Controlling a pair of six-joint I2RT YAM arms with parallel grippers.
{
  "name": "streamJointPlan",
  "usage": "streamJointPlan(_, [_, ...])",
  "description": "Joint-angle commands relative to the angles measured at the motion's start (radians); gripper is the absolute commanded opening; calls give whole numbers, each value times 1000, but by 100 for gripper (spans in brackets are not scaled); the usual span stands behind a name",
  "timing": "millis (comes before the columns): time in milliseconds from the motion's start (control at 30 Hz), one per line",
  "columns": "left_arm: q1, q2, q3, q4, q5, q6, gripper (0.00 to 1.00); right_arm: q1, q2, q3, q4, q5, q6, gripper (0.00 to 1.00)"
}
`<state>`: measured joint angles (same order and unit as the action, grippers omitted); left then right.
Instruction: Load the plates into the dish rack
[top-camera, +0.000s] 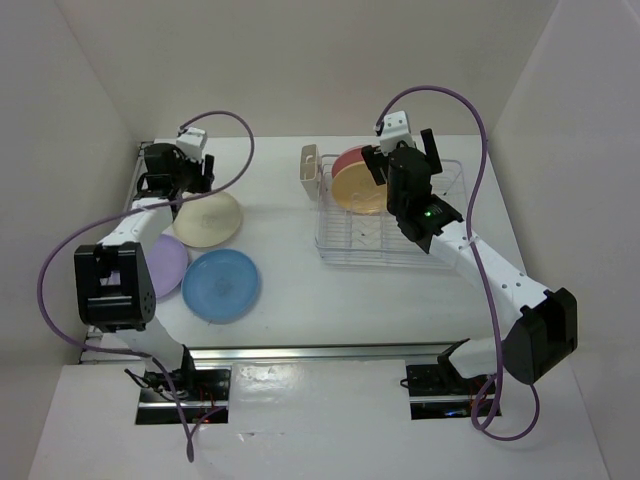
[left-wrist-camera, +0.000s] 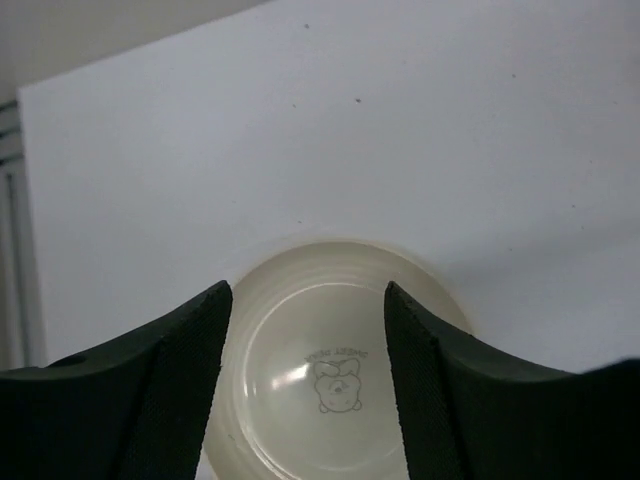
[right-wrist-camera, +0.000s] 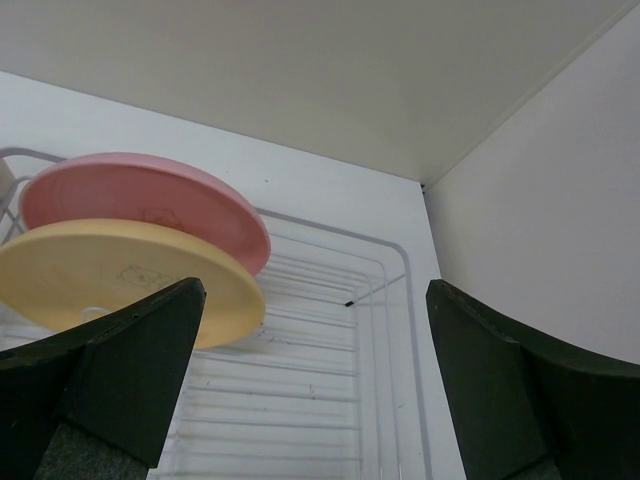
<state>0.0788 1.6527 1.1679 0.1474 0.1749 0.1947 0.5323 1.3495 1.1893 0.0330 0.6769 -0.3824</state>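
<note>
While the pink plate (top-camera: 349, 157) and the orange-yellow plate (top-camera: 357, 190) stand tilted on edge, one against the other, in the dish rack (top-camera: 385, 252) at the end by its beige cutlery holder (top-camera: 308, 170), the right fingers (right-wrist-camera: 120, 370) hang spread wide above the rack's wires, holding nothing. At the far left of the surface (top-camera: 285, 200), the left fingers (left-wrist-camera: 185, 365) are also parted and empty over the cream plate (top-camera: 210, 220), whose printed centre shows between them. The lavender plate (top-camera: 168, 262) and the blue plate (top-camera: 221, 285) lie flat just beside each other, nearer the arm bases.
</note>
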Motion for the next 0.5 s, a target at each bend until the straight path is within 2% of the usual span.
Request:
streamJointPlan(0, [102,83,76,-155,210,-139,68,8,-23,16,34,0,16,100])
streamJointPlan(33, [123,105,87,-179,283,-140,65,8,-23,16,34,0,16,100])
streamJointPlan(233, [239,223,113,-212,252,-178,63,8,-13,35,34,-10,27,100])
streamJointPlan(467, [248,315,171,-255,221,-158,63,8,-4,35,34,-10,27,100])
